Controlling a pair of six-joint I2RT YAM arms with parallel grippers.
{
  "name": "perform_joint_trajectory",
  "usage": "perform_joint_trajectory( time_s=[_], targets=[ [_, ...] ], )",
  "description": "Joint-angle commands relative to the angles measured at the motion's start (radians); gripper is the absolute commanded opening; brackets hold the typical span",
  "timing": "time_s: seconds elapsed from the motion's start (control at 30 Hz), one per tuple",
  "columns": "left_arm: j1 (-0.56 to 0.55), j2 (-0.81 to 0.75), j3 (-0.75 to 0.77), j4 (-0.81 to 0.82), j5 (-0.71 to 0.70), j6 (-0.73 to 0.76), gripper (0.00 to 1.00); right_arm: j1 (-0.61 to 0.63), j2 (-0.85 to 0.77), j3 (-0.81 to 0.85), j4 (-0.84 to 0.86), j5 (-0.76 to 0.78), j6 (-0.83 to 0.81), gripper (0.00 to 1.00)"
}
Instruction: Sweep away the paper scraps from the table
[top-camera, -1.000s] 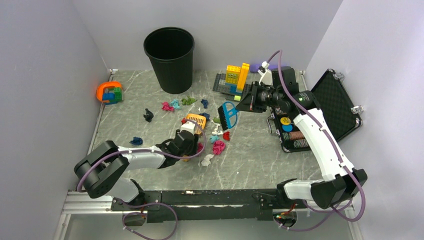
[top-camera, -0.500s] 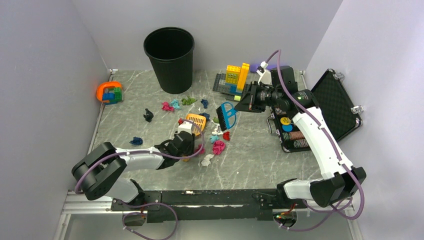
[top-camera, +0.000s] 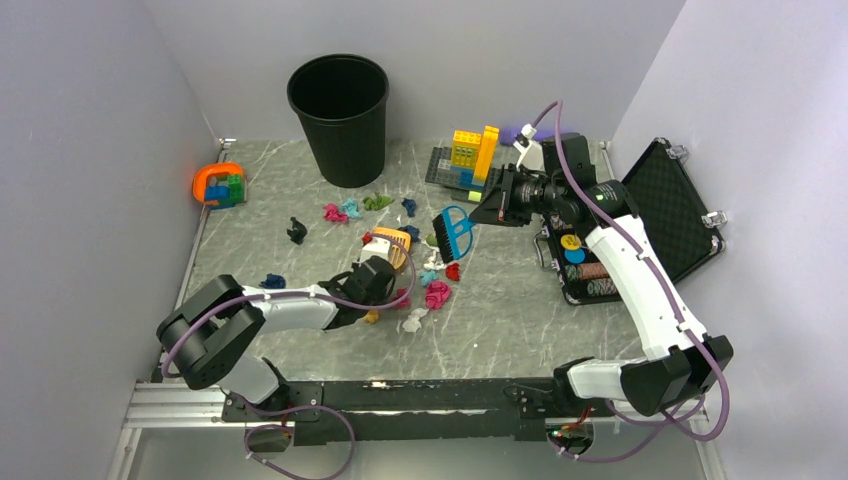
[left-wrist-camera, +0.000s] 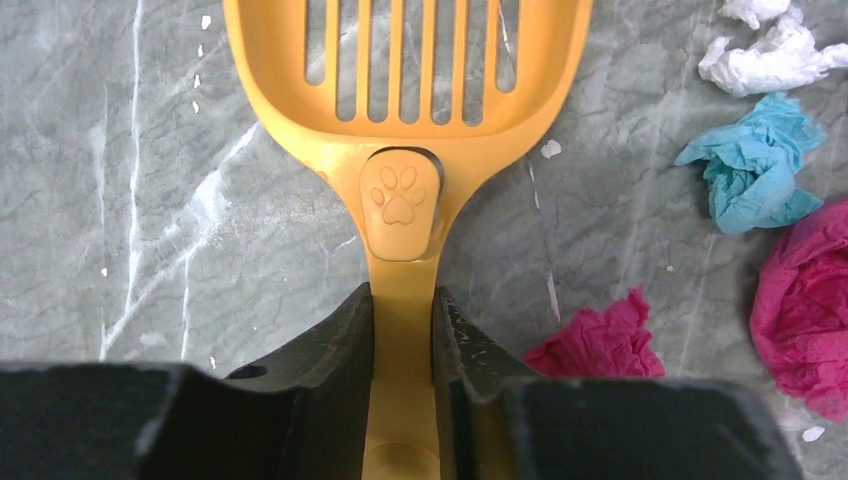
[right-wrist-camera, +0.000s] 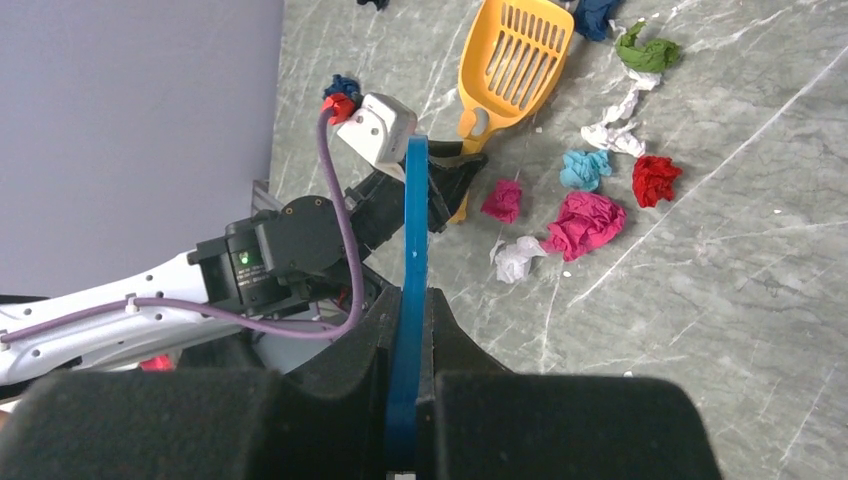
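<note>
While left end effector (left-wrist-camera: 402, 310) grips scoop (left-wrist-camera: 400, 200) and right end effector (right-wrist-camera: 408, 310) grips brush (right-wrist-camera: 415, 200), paper scraps (top-camera: 437, 294) (light, soft) likely need sweeping, not pinching.

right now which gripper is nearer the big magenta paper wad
Left. The left gripper, clamped on the orange scoop, sits just left of the magenta paper wad; the right gripper, holding the blue brush, is farther off behind it.

Bin (top-camera: 338, 118): black, upright, far side.
Bricks (top-camera: 474, 152): yellow-orange stack on dark baseplate (top-camera: 440, 168).
Case (top-camera: 668, 200): open, black, right side; chips (top-camera: 573, 254) inside.
Scoop (left-wrist-camera: 410, 90): orange, slotted, paw mark on handle.
Brush (top-camera: 457, 232): blue, dark bristles.
</note>
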Motion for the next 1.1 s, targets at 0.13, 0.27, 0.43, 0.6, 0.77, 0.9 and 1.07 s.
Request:
perform_joint_trajectory(
  time_s=[0.13, 0.27, 0.43, 0.6, 0.77, 0.9, 1.07],
  targets=[
    [-0.008, -0.092, 0.038, -0.107, 0.002, 0.019, 0.12, 0.003, -0.03, 0.01, 0.004, 0.005, -0.009, 0.0],
    [-0.008, -0.198, 0.096, -0.262, -0.022, 0.033, 0.01, 0.002, -0.038, -0.023, 0.048, 0.013, 0.004, 0.0],
    [-0.001, -0.281, 0.246, -0.524, -0.058, 0.039, 0.0, 0.002, -0.042, -0.077, 0.117, 0.01, 0.036, 0.0],
    [0.037, -0.352, 0.379, -0.75, -0.04, 0.033, 0.0, 0.001, -0.052, -0.131, 0.186, 0.023, 0.058, 0.0],
    [0.107, -0.467, 0.442, -0.9, 0.014, -0.008, 0.0, -0.003, -0.03, -0.124, 0.178, 0.029, 0.032, 0.03],
    [0.123, -0.569, 0.45, -0.979, 0.004, -0.046, 0.0, -0.039, -0.04, -0.159, 0.224, -0.016, 0.059, 0.04],
    [0.133, -0.68, 0.448, -1.076, -0.084, -0.098, 0.0, -0.095, -0.055, -0.247, 0.355, -0.096, 0.166, 0.15]
  ],
)
